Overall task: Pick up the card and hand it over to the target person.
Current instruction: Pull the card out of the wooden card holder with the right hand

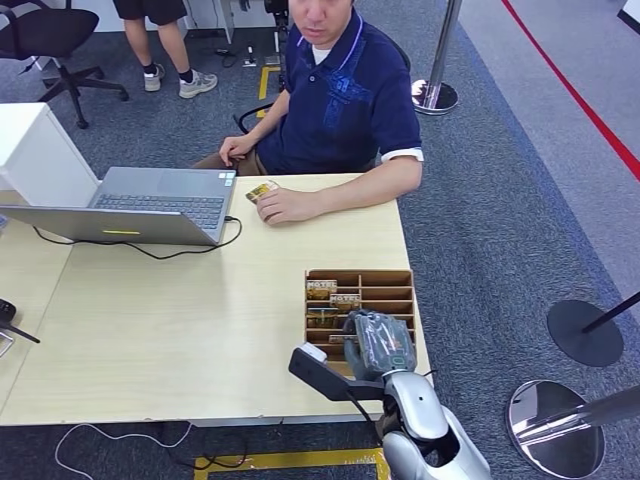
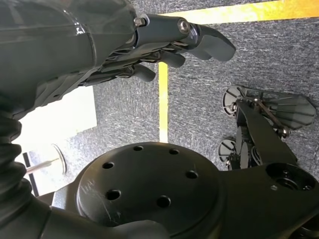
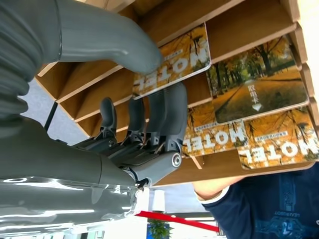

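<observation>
A wooden card rack [image 1: 392, 282] stands at the table's near right edge with several autumn-print "MOTEL" cards [image 1: 321, 290] in its slots. My right hand [image 1: 380, 343] reaches into the rack from the front. In the right wrist view its thumb [image 3: 124, 47] lies on one face of a MOTEL card [image 3: 180, 57] and its fingers [image 3: 165, 114] curl against the other, pinching the card, which still sits in its slot. The person [image 1: 340, 100] sits at the far side, one hand [image 1: 283, 207] resting on another card [image 1: 261, 191]. My left hand [image 2: 161, 45] hangs over the floor, holding nothing.
An open laptop [image 1: 151, 205] with a black cable lies at the far left, beside a white box [image 1: 38, 150]. A small black device [image 1: 7, 312] sits at the left edge. Stanchion bases [image 1: 556, 428] stand on the carpet to my right. More cards [image 3: 259, 84] fill neighbouring slots.
</observation>
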Robot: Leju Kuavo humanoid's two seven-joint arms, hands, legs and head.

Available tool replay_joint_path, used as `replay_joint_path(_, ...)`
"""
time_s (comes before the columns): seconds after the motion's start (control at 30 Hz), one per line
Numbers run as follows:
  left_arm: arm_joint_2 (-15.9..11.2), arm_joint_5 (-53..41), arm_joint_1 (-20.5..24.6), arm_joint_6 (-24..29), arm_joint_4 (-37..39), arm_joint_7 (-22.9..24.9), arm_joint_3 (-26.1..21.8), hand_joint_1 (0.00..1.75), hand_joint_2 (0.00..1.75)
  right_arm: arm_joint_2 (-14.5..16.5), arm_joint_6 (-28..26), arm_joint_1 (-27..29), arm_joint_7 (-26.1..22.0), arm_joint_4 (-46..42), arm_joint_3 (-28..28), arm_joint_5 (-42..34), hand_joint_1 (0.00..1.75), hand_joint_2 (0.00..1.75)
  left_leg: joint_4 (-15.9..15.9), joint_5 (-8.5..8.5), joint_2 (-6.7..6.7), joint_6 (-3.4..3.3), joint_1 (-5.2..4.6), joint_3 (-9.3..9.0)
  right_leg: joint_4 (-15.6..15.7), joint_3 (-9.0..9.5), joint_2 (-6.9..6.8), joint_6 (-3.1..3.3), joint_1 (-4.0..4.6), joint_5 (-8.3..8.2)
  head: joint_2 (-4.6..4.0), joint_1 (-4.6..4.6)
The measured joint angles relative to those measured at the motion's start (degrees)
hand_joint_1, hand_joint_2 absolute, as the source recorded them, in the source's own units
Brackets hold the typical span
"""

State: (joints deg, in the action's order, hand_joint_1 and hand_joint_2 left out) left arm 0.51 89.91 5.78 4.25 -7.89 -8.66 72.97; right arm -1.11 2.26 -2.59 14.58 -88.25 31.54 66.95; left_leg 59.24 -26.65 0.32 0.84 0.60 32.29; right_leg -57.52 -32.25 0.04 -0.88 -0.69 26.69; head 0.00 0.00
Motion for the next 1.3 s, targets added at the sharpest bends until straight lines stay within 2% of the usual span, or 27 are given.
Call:
replay_joint_path(0.07,-0.02,0.01,0.0,0.0,0.0,0.0,0.01,0.0,1.75,-0.04,0.03,-0.02,0.01,0.18,0.01,-0.06,1.13,1.75,-0.01,0.01,0.02,0.0,0.01,0.01,0.02,-0.01,0.02,0.0,0.01,-0.02,0.0,0.0)
replay_joint_path(0.2,-0.05,0.02,-0.02,0.0,0.0,0.01,0.03,0.0,1.75,-0.15,0.01,-0.01,0.04,0.23,-0.06,-0.18,1.51,1.75,-0.03,0.02,0.05,-0.01,0.01,0.02,0.04,-0.03,0.05,0.01,0.02,-0.04,0.0,0.0)
replay_joint_path(0.23,-0.05,0.02,-0.02,0.0,0.0,0.01,0.03,0.0,1.75,-0.17,0.0,0.0,0.05,0.19,-0.07,-0.19,1.54,1.75,-0.02,0.01,0.01,0.0,0.01,0.01,0.03,0.0,0.01,0.0,0.01,-0.02,0.0,0.0)
replay_joint_path(0.6,-0.09,0.04,-0.05,-0.03,-0.01,0.02,0.04,0.0,1.75,-0.14,-0.04,0.11,0.08,-0.02,-0.09,-0.25,1.64,1.75,-0.02,0.01,-0.02,0.0,0.01,0.01,0.03,0.03,-0.01,0.0,0.01,-0.01,0.0,0.0)
replay_joint_path(0.73,-0.59,-1.61,-0.12,-2.39,-0.27,-2.44,1.28,0.0,1.75,-0.06,-0.07,0.03,0.14,-0.48,-0.03,-0.27,1.64,1.75,-0.04,0.02,0.01,0.0,0.02,0.02,0.05,0.01,0.01,0.01,0.02,-0.03,0.0,0.0)
replay_joint_path(0.87,-0.64,-3.23,-0.1,-2.09,0.13,-2.89,2.7,0.0,1.75,0.06,-0.03,0.19,0.3,-0.87,-0.16,-0.33,1.66,1.75,-0.02,0.02,-0.04,0.0,0.01,0.05,0.03,0.03,-0.04,0.0,0.01,-0.01,0.0,0.0)
replay_joint_path(1.03,-0.8,-1.84,-0.27,-2.94,-0.13,-2.49,0.81,0.0,1.75,-0.11,0.01,0.16,0.19,-1.65,0.05,-0.4,1.66,1.75,0.0,0.01,-0.07,0.01,0.0,0.07,-0.01,0.04,-0.06,0.0,0.0,0.02,0.0,0.0)
replay_joint_path(1.3,-0.56,-1.72,-0.43,-3.46,0.06,-2.84,0.67,0.0,1.75,-1.98,-2.05,-1.34,-1.13,-10.14,-2.09,-1.49,1.66,1.75,-0.04,0.04,-0.01,0.0,0.02,0.1,0.05,0.0,0.0,0.01,0.02,-0.05,0.0,0.0)
